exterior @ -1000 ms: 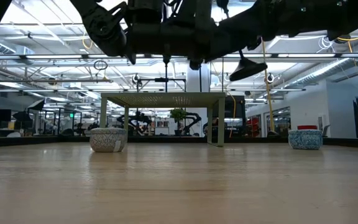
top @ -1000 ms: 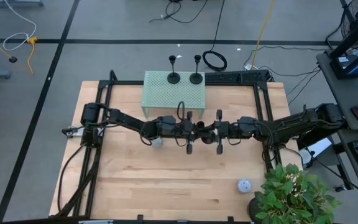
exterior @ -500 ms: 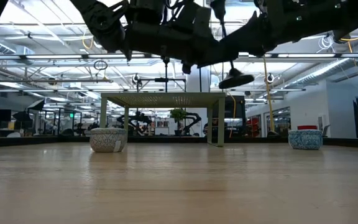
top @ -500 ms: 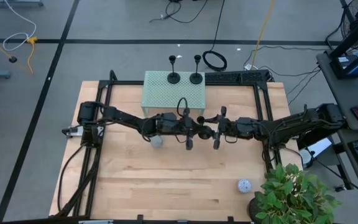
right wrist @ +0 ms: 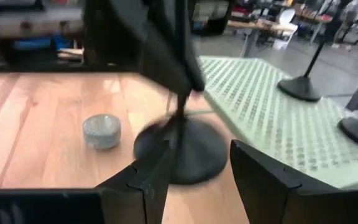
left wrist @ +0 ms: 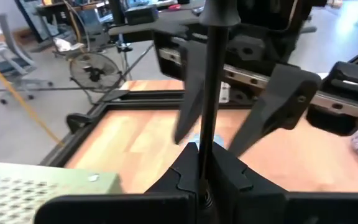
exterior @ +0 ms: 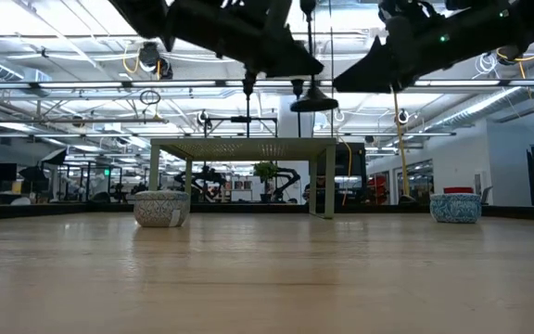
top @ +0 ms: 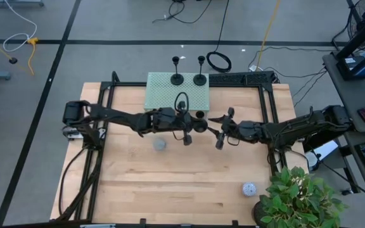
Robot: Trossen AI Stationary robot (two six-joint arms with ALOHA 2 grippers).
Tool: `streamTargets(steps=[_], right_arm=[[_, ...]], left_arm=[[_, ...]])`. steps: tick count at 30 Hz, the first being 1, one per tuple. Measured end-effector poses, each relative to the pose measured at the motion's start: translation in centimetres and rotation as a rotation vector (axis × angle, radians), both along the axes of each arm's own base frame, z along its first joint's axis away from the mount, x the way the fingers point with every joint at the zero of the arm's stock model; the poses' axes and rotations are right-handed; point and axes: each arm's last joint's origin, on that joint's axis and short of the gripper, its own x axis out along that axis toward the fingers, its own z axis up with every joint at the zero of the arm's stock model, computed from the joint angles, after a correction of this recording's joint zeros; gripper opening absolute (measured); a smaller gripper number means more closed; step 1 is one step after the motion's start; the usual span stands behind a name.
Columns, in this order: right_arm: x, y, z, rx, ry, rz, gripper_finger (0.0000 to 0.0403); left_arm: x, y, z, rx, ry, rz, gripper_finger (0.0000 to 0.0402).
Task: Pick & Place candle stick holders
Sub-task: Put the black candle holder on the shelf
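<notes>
One black candle stick holder [top: 199, 125] is in the air above the table's middle, its dome base [exterior: 313, 102] down and its stem up. My left gripper [top: 191, 128] is shut on its stem. My right gripper [top: 213, 130] is open just to the holder's right. In the right wrist view its fingers [right wrist: 260, 180] stand either side of the base [right wrist: 179, 152] without touching it. Two more black holders [top: 177, 79] [top: 199, 79] stand on their bases at the far edge of a green perforated stand [top: 177, 96]. My left gripper pinches the holder's thin stem [left wrist: 205, 149] between its two fingers, low on the stem, just above the base. The fingers come level from the table's left and lie across the stem. The holder is upright, base down, lifted clear of the table.
A grey speckled puck [top: 160, 144] lies on the wood below my left gripper. A blue-white puck [top: 249, 188] lies near the front right, beside a potted plant [top: 300, 199]. A black frame [top: 106, 95] rims the table. Bare wood fills the near half.
The holder has gone from tilted to upright and has moved toward the table's left and far side with my left gripper. My right gripper now stands a little apart from it.
</notes>
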Motion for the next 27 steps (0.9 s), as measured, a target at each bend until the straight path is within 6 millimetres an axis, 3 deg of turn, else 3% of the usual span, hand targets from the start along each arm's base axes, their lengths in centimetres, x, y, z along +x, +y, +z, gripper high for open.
streamTargets(steps=[7, 15, 20, 27], right_arm=[[-0.1, 0.0, -0.6, 0.045, 0.044, -0.007, 0.0162], [-0.3, 0.0, -1.0, 0.07, 0.073, -0.015, 0.0162], [-0.3, 0.0, -1.1, 0.08, 0.086, -0.017, 0.0162], [-0.3, 0.0, -1.2, 0.08, 0.093, -0.016, 0.016]], left_arm=[[-2.5, 1.1, 3.7, 0.059, -0.003, 0.046, 0.0015], [-5.9, 4.0, 7.0, 0.084, -0.013, 0.146, 0.0015], [-7.3, 7.0, 7.5, 0.072, 0.005, 0.247, 0.0017], [-9.2, 11.6, 6.4, -0.015, 0.08, 0.415, 0.0017]])
